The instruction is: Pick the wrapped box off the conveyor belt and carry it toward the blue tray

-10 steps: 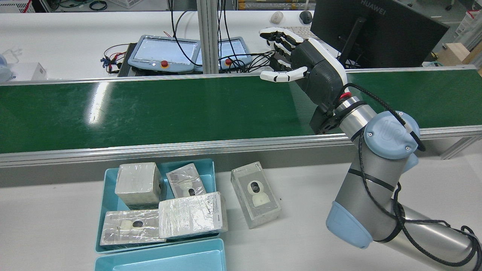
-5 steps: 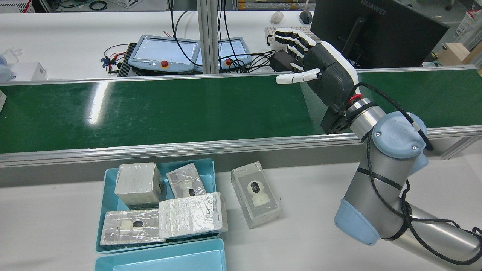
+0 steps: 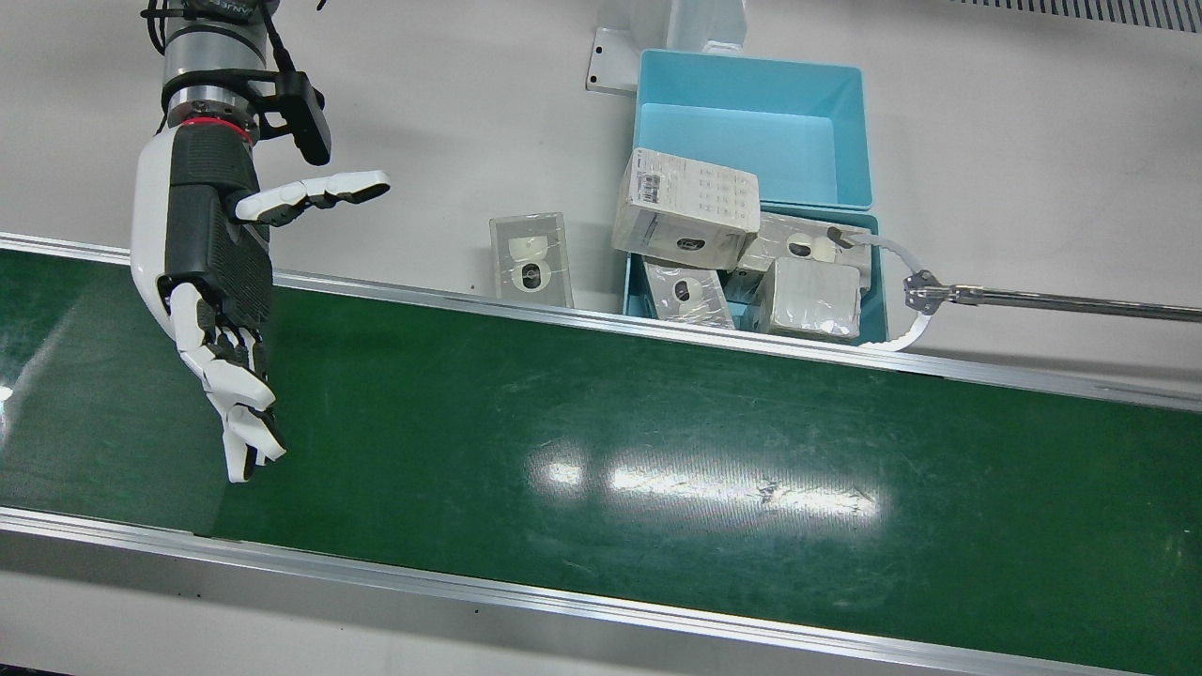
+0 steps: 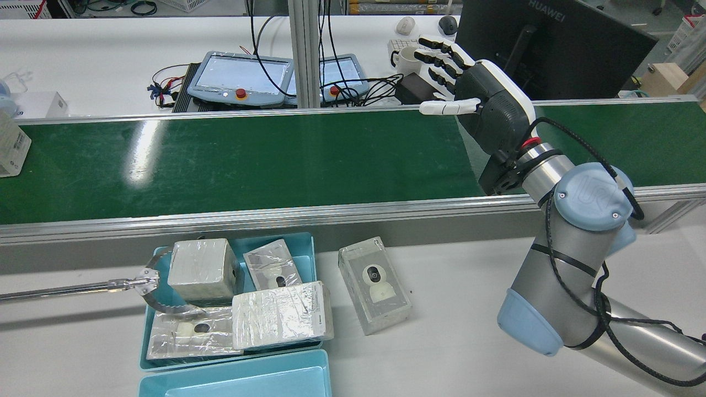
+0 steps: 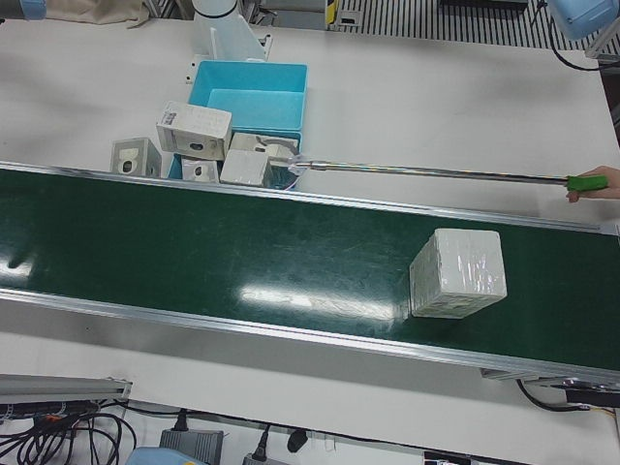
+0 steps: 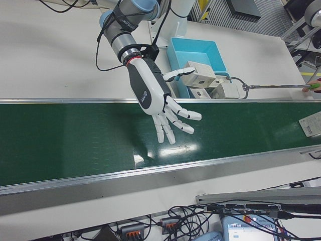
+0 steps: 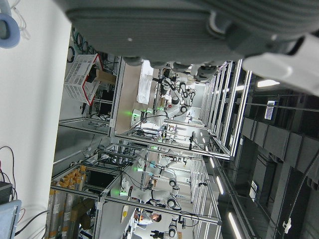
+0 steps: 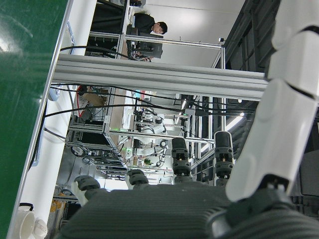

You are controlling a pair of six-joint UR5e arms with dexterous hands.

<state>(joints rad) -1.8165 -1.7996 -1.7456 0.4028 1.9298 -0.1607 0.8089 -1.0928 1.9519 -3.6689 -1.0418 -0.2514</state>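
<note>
Right robot hand [image 3: 218, 310] spread wide above the conveyor belt [image 3: 601, 441], holding nothing, palm turned along the belt. Left robot hand [image 7: 199, 30] glimpsed only in its own view; state impossible to tell. Wrapped box [image 5: 457, 273] upright on the belt, well apart from the right robot hand. Blue tray [image 4: 160, 264] on the tabletop [image 4: 430, 342] beside the belt's near edge, crowded with wrapped packages; long pole with a hooked end [image 4: 144, 284] reaching into it.

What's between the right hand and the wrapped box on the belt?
Only bare green belt between the right hand and the wrapped box, per rear view.
</note>
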